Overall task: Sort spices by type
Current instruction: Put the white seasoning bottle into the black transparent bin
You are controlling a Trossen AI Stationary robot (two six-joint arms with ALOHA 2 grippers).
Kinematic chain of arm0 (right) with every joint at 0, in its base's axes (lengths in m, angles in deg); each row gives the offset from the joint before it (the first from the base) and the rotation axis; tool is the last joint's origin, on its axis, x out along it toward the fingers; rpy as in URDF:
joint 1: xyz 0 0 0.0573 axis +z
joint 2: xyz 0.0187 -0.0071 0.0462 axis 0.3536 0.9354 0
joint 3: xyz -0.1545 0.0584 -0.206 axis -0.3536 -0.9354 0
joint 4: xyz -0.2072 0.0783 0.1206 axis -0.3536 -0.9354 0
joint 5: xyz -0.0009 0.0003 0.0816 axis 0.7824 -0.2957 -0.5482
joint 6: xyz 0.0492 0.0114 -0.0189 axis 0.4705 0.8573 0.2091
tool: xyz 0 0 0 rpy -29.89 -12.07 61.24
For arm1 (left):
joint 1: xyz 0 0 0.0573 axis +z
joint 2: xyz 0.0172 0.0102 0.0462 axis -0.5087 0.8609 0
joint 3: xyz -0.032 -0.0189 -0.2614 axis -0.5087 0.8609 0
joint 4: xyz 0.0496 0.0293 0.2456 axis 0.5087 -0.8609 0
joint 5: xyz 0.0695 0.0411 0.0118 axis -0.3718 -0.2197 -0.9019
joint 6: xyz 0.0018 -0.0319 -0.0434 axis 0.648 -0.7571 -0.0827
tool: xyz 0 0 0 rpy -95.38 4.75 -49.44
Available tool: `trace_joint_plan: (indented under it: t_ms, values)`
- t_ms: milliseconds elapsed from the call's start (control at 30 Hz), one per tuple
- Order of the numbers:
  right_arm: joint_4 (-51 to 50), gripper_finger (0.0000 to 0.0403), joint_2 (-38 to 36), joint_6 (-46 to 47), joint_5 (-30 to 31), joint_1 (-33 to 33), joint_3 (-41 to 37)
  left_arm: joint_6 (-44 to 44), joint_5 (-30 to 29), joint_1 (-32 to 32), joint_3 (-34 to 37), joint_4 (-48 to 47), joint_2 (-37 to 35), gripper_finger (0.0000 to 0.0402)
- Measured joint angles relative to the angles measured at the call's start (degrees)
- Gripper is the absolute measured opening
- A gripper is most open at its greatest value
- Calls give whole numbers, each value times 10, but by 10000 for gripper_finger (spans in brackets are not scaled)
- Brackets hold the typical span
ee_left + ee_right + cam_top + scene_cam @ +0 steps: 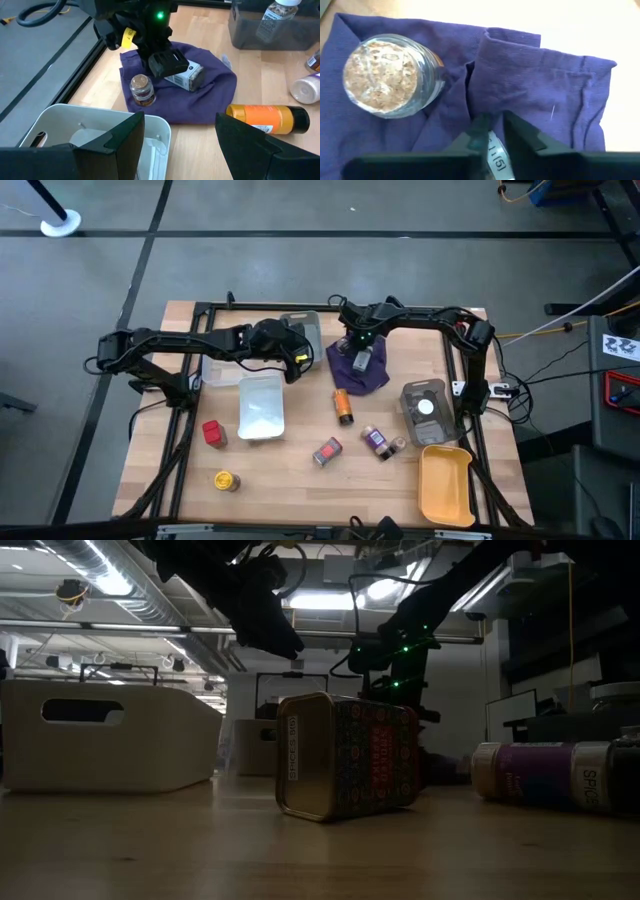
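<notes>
A purple cloth (362,372) lies at the table's far middle. On it a small glass jar of brown spice (141,89) stands upright, and a grey and white tin (189,77) lies beside it. My right gripper (360,348) points down at the tin and is nearly shut just above it. My left gripper (180,142) hovers open and empty to the cloth's left, over a white tray (75,127). Other spices lie loose: an orange bottle (343,406), a red tin (213,432), a yellow jar (225,480), a patterned tin (327,452) and a purple-labelled jar (377,440). My right gripper has its two fingers over the tin at the end nearest the glass jar (176,69). A white printed strip of the tin (493,150) shows in the narrow gap between them. The fingers (167,61) come from above, pointing down. The tin rests on the cloth.
A grey tray (425,412) with a white-capped jar stands at the right, a yellow tray (445,480) near the front right corner. Another grey tray (305,328) sits at the far edge. A white tray (262,406) lies left of centre.
</notes>
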State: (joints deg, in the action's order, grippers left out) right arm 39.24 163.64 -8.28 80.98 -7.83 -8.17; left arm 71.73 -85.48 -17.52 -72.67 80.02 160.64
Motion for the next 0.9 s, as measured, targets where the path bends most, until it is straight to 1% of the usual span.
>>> trace_joint_plan:
  t_ms: [133,267,333,433,533,633,833,900]
  values:
    - [-8,136,0,4,-2,0,2,0,0,0,0,0,0,227]
    - [-49,184,0,11,-7,0,26,0,0,0,0,0,0,227]
    - [-83,199,0,11,-5,0,45,0,0,0,0,0,0,227]
    - [-131,210,0,10,0,0,74,0,0,0,0,0,0,227]
    - [-177,213,0,-24,0,0,101,0,0,0,0,0,0,227]
    - [-214,213,0,-103,0,1,122,0,0,0,0,0,0,227]
    - [-267,214,0,-365,-21,1,133,0,0,0,0,0,0,227]
    - [-268,214,0,-431,-21,1,129,0,0,0,0,0,0,227]
